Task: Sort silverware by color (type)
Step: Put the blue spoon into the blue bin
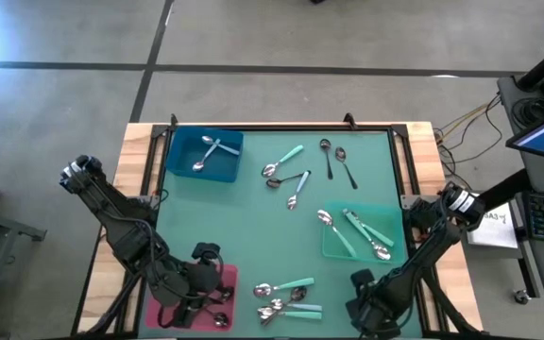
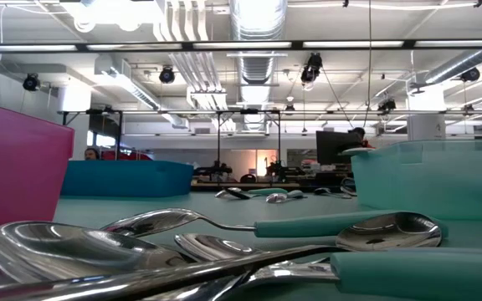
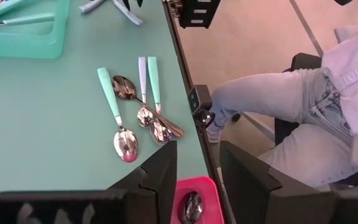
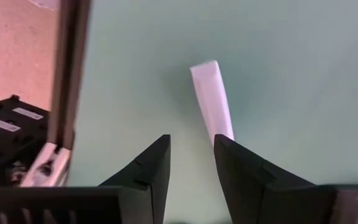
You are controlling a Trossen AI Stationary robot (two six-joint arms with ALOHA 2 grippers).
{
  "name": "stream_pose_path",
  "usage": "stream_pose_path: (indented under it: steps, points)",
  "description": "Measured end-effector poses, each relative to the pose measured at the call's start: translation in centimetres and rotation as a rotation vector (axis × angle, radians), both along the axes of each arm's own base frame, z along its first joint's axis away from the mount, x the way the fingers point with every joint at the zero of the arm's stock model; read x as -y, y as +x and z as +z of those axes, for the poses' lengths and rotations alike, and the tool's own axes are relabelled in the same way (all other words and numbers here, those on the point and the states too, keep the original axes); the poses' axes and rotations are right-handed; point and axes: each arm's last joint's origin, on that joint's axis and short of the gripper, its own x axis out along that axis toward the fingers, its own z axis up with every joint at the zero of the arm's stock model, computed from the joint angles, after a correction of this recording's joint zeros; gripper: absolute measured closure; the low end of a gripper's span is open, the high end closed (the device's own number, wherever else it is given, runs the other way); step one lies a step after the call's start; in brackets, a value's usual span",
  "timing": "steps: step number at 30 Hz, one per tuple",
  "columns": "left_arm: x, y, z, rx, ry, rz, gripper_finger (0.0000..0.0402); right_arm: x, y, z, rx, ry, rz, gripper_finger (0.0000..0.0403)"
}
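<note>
Currently your left end effector hangs over the pink tray at the surface's near edge with its fingers spread and nothing between them, while your right end effector sits low at the near edge beside a pale lavender handle, fingers apart and gripping nothing. You have spoons in the blue tray and green tray, a near pile, and loose ones at the middle.
</note>
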Motion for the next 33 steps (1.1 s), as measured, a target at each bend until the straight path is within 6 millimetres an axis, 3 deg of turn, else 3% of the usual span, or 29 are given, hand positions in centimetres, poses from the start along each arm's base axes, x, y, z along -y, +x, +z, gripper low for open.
stream_pose_path:
  steps: [12,33]
  points:
    - [-0.4,0.3,0.0,0.005,0.014,0.003,0.0296,0.6,-0.1,-0.7,0.081,-0.091,0.002,0.0276]
    - [-0.4,0.4,0.0,0.012,0.029,-0.009,0.0296,0.8,-0.2,-1.8,0.090,-0.082,-0.007,0.0287]
